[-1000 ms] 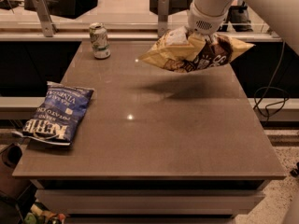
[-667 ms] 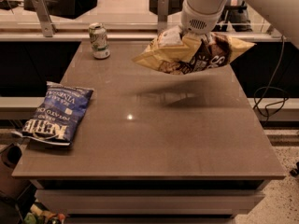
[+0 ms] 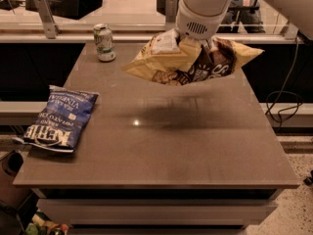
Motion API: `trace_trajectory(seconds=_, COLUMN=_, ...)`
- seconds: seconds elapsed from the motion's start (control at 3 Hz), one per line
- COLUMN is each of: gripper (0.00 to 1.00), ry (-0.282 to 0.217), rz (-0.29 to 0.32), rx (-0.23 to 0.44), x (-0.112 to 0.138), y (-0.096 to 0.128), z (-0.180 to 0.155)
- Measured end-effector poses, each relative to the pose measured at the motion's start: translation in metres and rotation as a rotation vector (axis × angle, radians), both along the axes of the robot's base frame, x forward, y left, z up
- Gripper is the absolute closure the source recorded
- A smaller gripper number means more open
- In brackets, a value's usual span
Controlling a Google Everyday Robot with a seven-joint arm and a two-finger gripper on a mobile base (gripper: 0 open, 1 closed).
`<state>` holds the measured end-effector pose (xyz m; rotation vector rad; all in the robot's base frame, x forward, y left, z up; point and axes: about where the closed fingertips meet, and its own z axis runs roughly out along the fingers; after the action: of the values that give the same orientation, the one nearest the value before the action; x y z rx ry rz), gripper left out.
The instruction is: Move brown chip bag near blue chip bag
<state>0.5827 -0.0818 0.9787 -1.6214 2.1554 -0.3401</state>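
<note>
The brown chip bag (image 3: 190, 61), wrinkly tan-yellow with dark brown and white panels, hangs in the air above the back middle of the table (image 3: 161, 146). My gripper (image 3: 194, 42) comes down from the top and is shut on the bag's upper edge; its fingers are sunk in the foil. The blue chip bag (image 3: 61, 119), flat and dark blue with white lettering, lies at the table's left edge, well to the left of and nearer than the held bag.
A green-and-white drink can (image 3: 104, 43) stands at the table's back left corner. A counter with metal posts (image 3: 44, 9) runs behind the table. A cable (image 3: 286, 106) hangs at the right side.
My gripper has carried the brown chip bag to the left and a little toward the front, still off the table. The blue bag and the can have not moved.
</note>
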Motion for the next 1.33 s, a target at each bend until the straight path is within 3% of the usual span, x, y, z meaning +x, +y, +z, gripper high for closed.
trace_trajectory(seconds=0.67, gripper=1.0, ry=0.013, rz=0.096, rx=0.054, x=-0.046, y=0.041, z=0.012)
trace_trajectory(seconds=1.0, gripper=1.0, ry=0.033, rz=0.162, rx=0.059, x=-0.055, y=0.065, z=0.014)
trace_trajectory(seconds=1.33, gripper=0.84, ry=0.028, rz=0.16, rx=0.06, x=-0.056, y=0.064, z=0.015)
